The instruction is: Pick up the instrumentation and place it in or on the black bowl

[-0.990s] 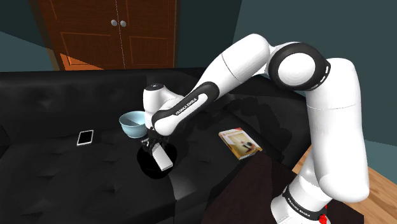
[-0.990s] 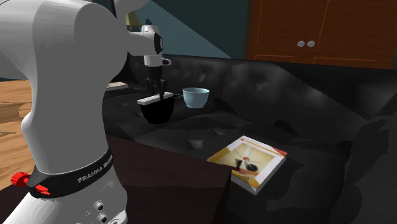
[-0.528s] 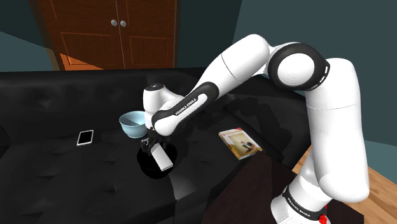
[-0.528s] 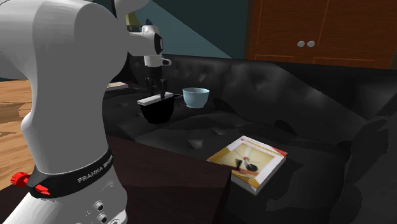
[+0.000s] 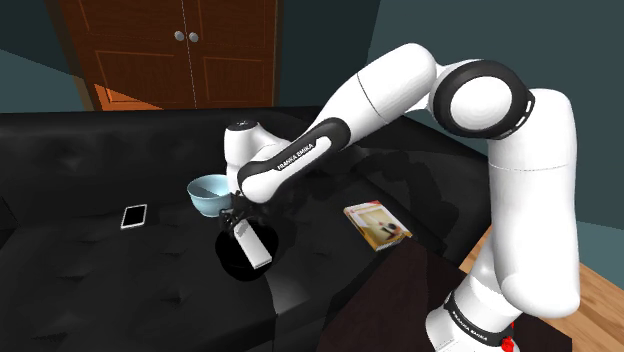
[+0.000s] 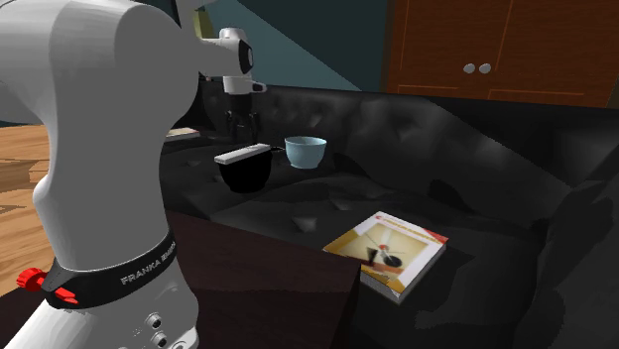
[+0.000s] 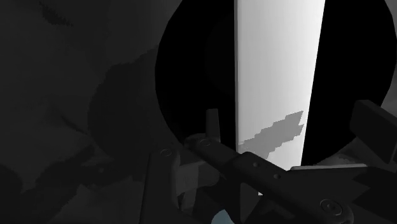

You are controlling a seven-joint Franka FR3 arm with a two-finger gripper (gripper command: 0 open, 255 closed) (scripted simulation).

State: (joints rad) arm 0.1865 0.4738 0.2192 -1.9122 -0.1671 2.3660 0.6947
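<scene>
Claw is open, fingers spread w/ nothing between them. It hangs just above the bar and clear of it. The bar, flat and white, lies across the rim of the black bowl on the sofa, bridging the top rather than sitting down inside. Wrist view agrees: the bar runs over the bowl's dark mouth, w/ a finger off to one side, not touching.

So the placing looks done, and the step in hand is, I'd judge, the retreat. To do it well:
- Go straight up along the claw's own axis, w/ no sideways drift and no wrist twist until the tips are well above. The bar only rests on the rim, so a nudge at either end could tip it off.
- Don't close the fingers while low.
- Mind the blue bowl near the black one when swinging away. The book is well apart — no issue there.
</scene>
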